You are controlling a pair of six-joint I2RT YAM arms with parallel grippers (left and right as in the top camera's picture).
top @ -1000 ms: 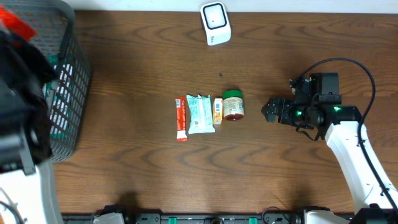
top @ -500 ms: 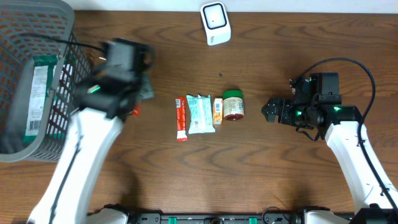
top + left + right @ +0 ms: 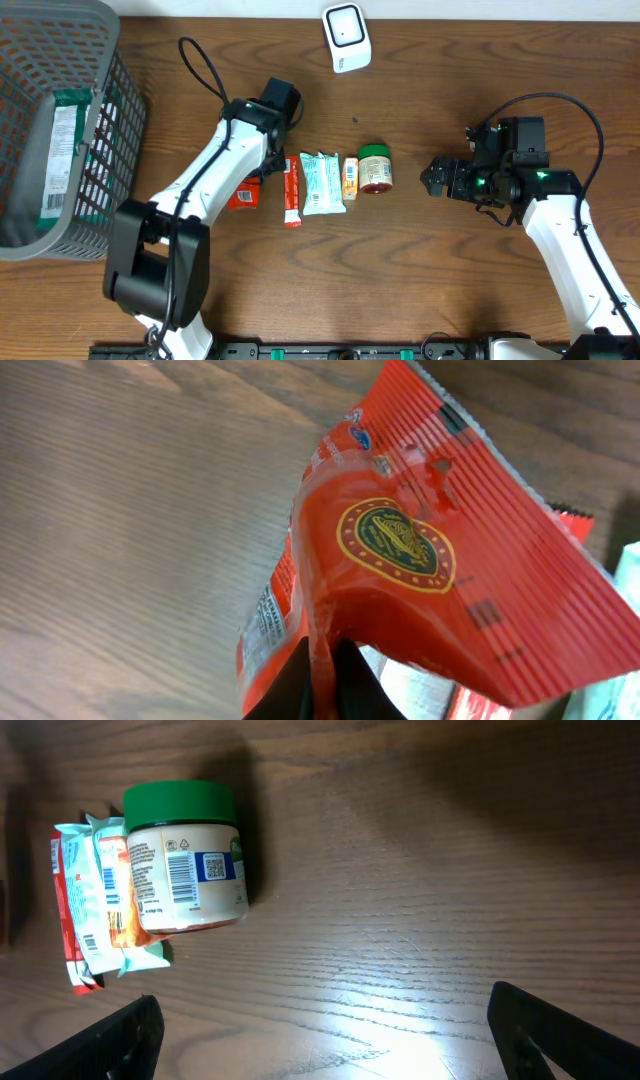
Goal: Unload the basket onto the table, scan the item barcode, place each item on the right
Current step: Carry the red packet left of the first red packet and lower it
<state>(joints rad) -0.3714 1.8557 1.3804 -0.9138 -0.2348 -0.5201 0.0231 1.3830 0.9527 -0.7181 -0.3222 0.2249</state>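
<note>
While the left gripper is pressed together on the bottom edge of a red packet, the packet stands up from the fingers with its gold round emblem facing the wrist camera. Overhead, it sits under the left forearm, just left of the row of goods at mid-table; I cannot tell whether it touches the wood. Row, left to right: red stick pack, pale teal pouch, orange sachet, green-lidded jar. The jar lies on its side, barcode and QR label facing up in the right wrist view. Right gripper is near the jar on its right, apart from it, fingers spread wide, holding nothing. White barcode scanner sits at the far edge, well apart from the packet. Grey basket at far left holds a green and white package.
</note>
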